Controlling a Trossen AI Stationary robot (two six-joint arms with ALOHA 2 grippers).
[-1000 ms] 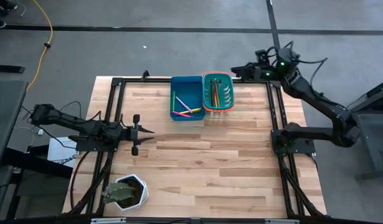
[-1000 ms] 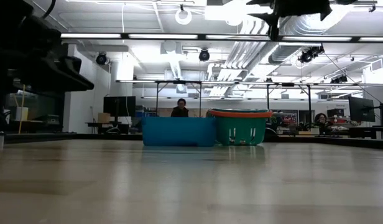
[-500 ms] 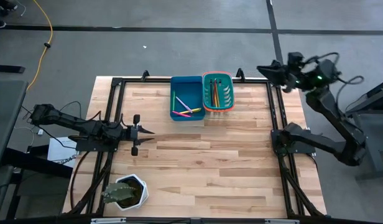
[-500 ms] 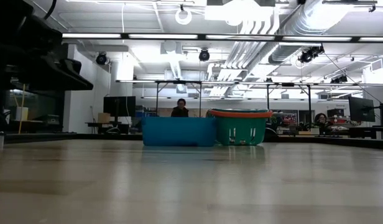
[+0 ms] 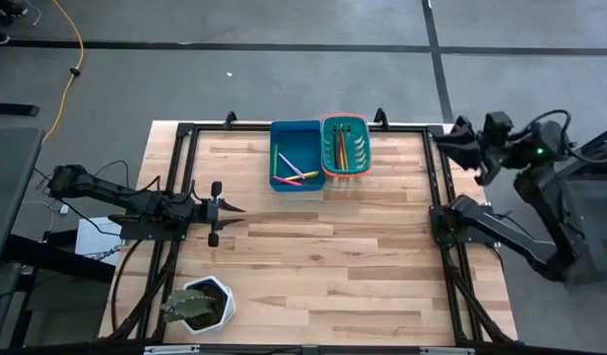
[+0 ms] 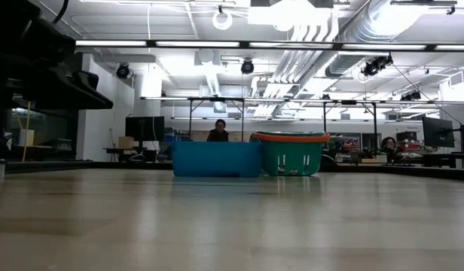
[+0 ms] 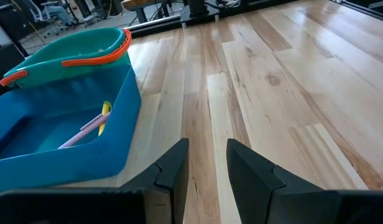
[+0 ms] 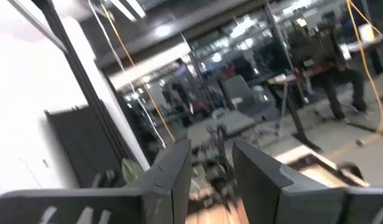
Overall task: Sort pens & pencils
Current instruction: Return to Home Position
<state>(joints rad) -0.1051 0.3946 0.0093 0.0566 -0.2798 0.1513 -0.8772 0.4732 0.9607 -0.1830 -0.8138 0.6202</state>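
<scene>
The pens and pencils lie in two bins at the table's far edge. Pink, yellow and green ones are in the blue bin, and orange, red and green ones in the teal basket with the orange rim. My left gripper hovers low at the table's left side, pointing toward the right, open with nothing between its fingers. The left wrist view shows a yellow and a pink pen in the blue bin. My right gripper is raised over the table's far right corner, open and holding nothing.
A potted plant in a white pot stands near the table's front left corner. Black frame rails run along the table's sides. In the low view a person sits far behind the bins.
My right gripper has swung from the far edge next to the teal basket to the table's far right corner, rising out of the low view and rolling as it went. It stayed open. The pens, pencils and bins have not moved.
</scene>
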